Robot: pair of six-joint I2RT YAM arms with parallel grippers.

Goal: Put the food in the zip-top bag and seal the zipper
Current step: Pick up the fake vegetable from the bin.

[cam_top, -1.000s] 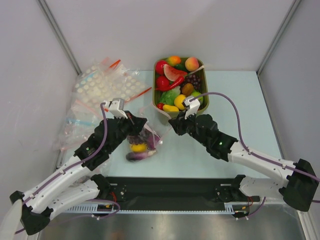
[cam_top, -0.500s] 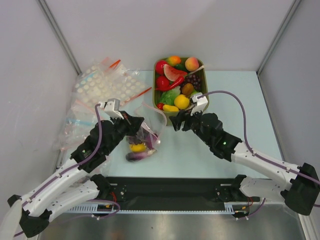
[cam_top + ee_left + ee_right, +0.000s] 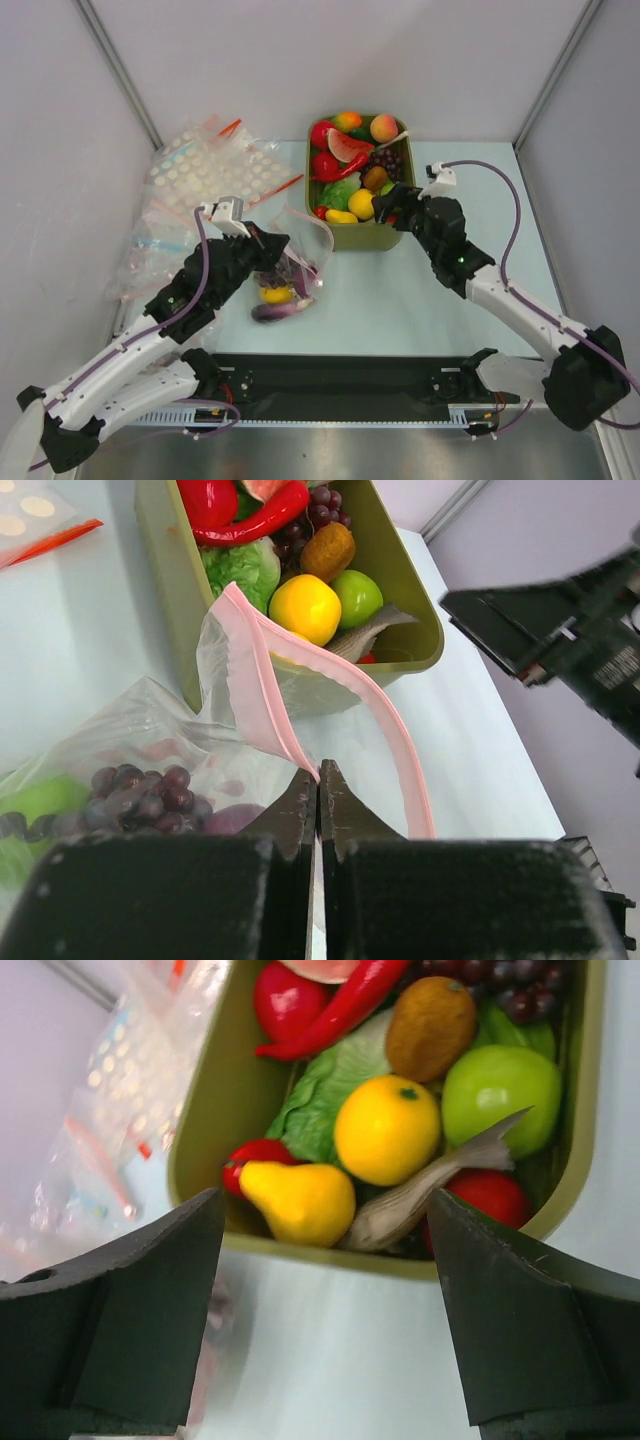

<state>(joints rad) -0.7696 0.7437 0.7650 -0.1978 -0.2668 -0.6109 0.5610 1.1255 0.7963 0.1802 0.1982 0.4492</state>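
The zip-top bag [image 3: 292, 262] lies on the table [image 3: 420, 300] at centre left of the overhead view, just beside the lower left corner of the olive-green tub [image 3: 372, 238]. Its mouth is held up and open by the left gripper [image 3: 318, 780], whose jaws are pressed together on the lip nearest the wrist camera, right at the pink zipper [image 3: 262, 685]. The other lip arches away toward the tub, so that an opening is presented on the tub side. This hold is judged to prop the mouth open while food is brought across. Dark grapes [image 3: 140, 792] and a green piece [image 3: 38, 802] are seen through the plastic. From above, a yellow lemon [image 3: 277, 295] and a purple eggplant [image 3: 280, 311] show lower in the bag.

The right gripper [image 3: 325, 1210] is spread wide and holds nothing; no contact with any item is seen. It is poised over the lower end of the tub. Framed between its fingers are a yellow pear-shaped fruit [image 3: 298, 1203], a round orange-yellow fruit [image 3: 386, 1130] and a grey fish-like piece [image 3: 430, 1195]. A pick from this cluster is judged to be the step in hand, though which piece is meant cannot be told. The zipper is not yet closed. A pile of white-dotted bags [image 3: 210, 165] lies at upper left, well apart from the work.
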